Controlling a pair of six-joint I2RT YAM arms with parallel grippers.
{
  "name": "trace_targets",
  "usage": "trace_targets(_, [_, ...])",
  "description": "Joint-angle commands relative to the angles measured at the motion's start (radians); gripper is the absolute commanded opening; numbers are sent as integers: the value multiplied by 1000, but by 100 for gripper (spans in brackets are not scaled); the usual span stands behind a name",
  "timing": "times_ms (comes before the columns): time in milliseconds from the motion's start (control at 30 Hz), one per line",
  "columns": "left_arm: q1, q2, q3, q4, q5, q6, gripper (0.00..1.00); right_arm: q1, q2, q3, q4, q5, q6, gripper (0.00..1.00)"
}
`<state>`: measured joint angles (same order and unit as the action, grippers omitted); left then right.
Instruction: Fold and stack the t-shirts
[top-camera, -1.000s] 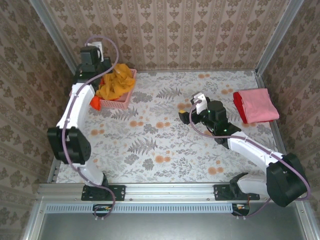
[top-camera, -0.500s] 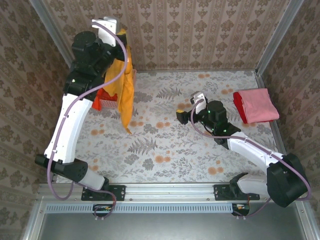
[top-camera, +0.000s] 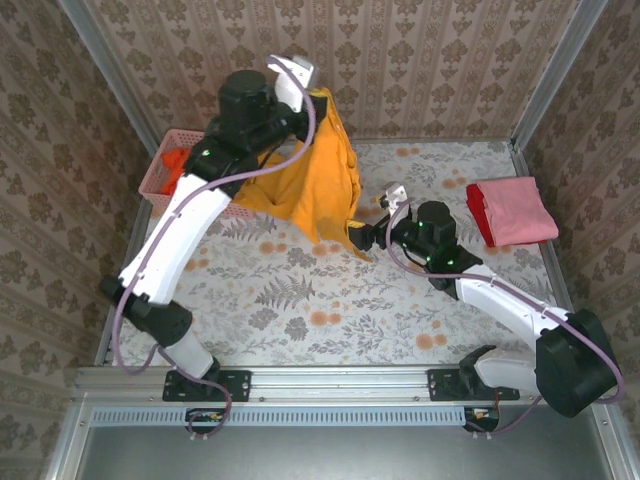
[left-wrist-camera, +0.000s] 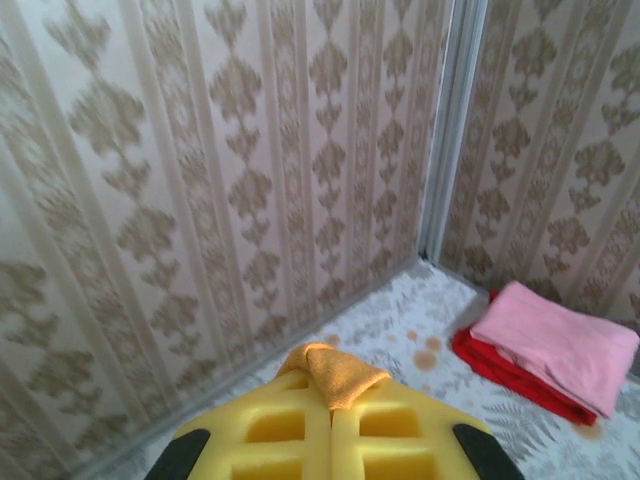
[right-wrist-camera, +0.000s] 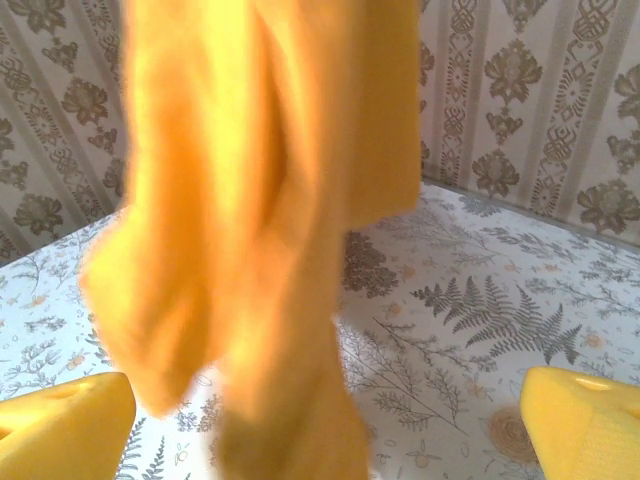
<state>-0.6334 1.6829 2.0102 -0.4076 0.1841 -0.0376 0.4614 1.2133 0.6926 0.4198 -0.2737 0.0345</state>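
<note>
Back-left, high over desk (top-camera: 300, 295): left jaws clamped on golden-yellow tee (top-camera: 320, 185), which hangs bunched. Right jaws wide open beside its lower hem; likely best to pinch a corner, then spread it flat. Folded pink tee (top-camera: 515, 212) far right.

Pink lattice basket (top-camera: 152, 182) far-left, fern-print tbl cover (top-camera: 300, 290), damask wallpaper walls (top-camera: 430, 60), alu rail (top-camera: 330, 384) near edge

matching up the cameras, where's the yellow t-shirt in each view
top external: upper middle, the yellow t-shirt hangs over the fern-print tabletop.
left wrist: bottom centre, a small fold of it pinched in the left gripper.
right wrist: left and centre, draped close to the camera.
shared landmark: the fern-print tabletop, seen in all three.
</note>
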Motion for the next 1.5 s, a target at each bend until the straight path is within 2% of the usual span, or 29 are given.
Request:
trace_targets(0, [-3,46,14,-8,96,-104,0,6,-17,-13,30,-11,21,100])
trace_targets(333, [-39,34,-106,79,235,-259,0,4,159,60,103,128,118,100])
trace_targets(467, [-46,1,-193,160,302,-336,3,-1,279,119,203,113,201,100])
trace_targets(600, [-45,-30,-243,185,313,-365,5,-3,389,186,275,98,276,98])
trace_targets(633, [-45,-42,-257,194,313,-366,11,-4,407,201,289,109,294,90])
trace_targets(700, [-46,-66,-286,204,296,-357,31,-13,429,211,326,125,341,72])
trace_targets(733, [-45,-77,-300,206,279,-349,40,-19,436,212,352,117,362,51])
trace_targets(767, [-43,-90,-313,202,261,-335,50,-23,435,210,370,115,378,20])
trace_targets(800, [-41,-97,-323,194,244,-323,61,-27,427,207,373,123,385,2])
trace_targets(867, [-39,-129,-351,185,189,-290,85,-35,386,198,328,143,364,0])
trace_targets(933, [-33,-163,-399,197,123,-263,99,-40,331,180,267,183,323,0])
trace_targets(1100, [27,-222,-527,237,19,-260,100,-87,158,130,131,235,243,0])
trace_targets(1267, [106,-213,-598,202,-76,-254,100,-192,-34,111,-61,326,224,0])
trace_targets(1367, [129,-210,-634,203,-111,-255,100,-240,-90,153,-257,444,190,0])
trace_targets(1467, [145,-185,-653,216,-118,-268,100,-297,-127,136,-319,493,203,0])
